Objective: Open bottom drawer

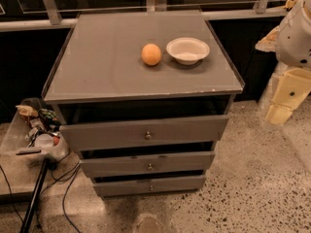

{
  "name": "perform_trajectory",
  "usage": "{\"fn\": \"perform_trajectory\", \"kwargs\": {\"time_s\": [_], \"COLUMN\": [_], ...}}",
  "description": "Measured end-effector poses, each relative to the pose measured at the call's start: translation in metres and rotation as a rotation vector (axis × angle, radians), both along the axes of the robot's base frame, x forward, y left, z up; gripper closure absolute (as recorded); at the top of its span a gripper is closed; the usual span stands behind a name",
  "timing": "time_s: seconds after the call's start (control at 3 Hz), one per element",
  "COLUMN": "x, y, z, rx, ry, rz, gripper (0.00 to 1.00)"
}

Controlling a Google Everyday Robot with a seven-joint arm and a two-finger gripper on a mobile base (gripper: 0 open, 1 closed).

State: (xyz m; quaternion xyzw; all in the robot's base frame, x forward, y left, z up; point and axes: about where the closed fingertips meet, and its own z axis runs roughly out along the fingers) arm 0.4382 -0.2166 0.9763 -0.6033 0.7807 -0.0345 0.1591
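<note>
A grey cabinet (141, 57) stands in the middle of the camera view with three drawers stacked in its front. The bottom drawer (149, 185) is the lowest and shortest front, with a small round metal knob (151, 187) at its centre. Above it sit the mid-height drawer (148, 163) and the tallest drawer (145, 132), each showing a dark gap above its front. My gripper (283, 101) hangs at the right edge, pale yellow, well to the right of the cabinet and above the floor, away from every drawer.
An orange (151, 54) and a white bowl (188, 50) rest on the cabinet top. A clear bin of clutter (36, 130) stands on the floor at the left, with a black pole (34, 198) and cables beside it. Speckled floor (252, 178) spreads to the right and front.
</note>
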Motion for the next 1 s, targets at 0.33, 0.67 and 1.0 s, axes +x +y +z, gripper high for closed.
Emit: {"fn": "perform_trajectory", "kwargs": {"time_s": [0.33, 0.67, 1.0], "x": [0.0, -0.005, -0.016], "y": [0.0, 0.004, 0.012], "z": [0.0, -0.009, -0.048], "rx": [0.0, 0.028, 0.124], "ry": [0.0, -0.01, -0.005], "rz": [0.0, 0.0, 0.022], "gripper": [0.0, 0.0, 0.0]}}
